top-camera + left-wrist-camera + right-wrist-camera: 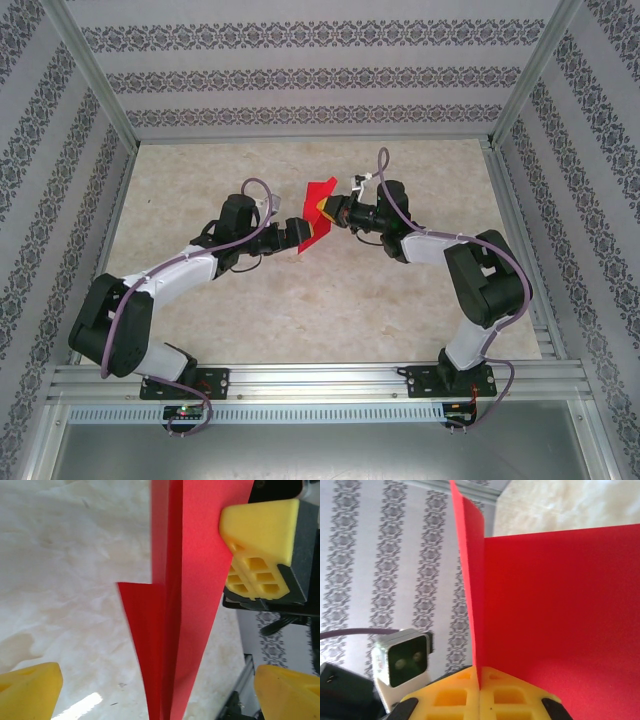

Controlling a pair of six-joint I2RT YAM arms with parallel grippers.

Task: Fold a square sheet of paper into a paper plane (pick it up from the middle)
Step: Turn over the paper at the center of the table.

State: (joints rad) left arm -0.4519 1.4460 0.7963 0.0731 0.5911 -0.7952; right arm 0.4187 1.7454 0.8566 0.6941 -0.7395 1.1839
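**Right end effector pinches the red paper plane in mid-air; left end effector stands wide open around it**

In the top view the two arms meet over the middle of the beige marbled surface [300, 320], wrists pointing at each other. Between them the paper plane [320, 192] is held up off the surface, one red flap sticking toward the back wall and another reaching down toward the left end effector [296, 236]. The right end effector [326, 210] touches the paper from the right side, its yellow fingers against the red.

The right wrist view shows the right end effector [480, 692] fully closed, its two yellow fingertips pressed together with the paper's folded edge clamped in the seam between them. From that pinch one flap of the paper plane [560, 605] spreads wide to the right, while a narrower flap stands edge-on. To the left, in front of the patterned wall [395, 555], sits a small white camera module [402, 662].

In the left wrist view the left end effector [160, 690] is spread wide, its yellow fingertips [30, 690] in the bottom corners and clear of the paper. The paper plane [185, 605] runs between them as a narrow tapering strip with a centre crease, a small wing jutting left. A yellow finger of the right end effector [260, 535] grips its upper right edge, above the surface [65, 555].
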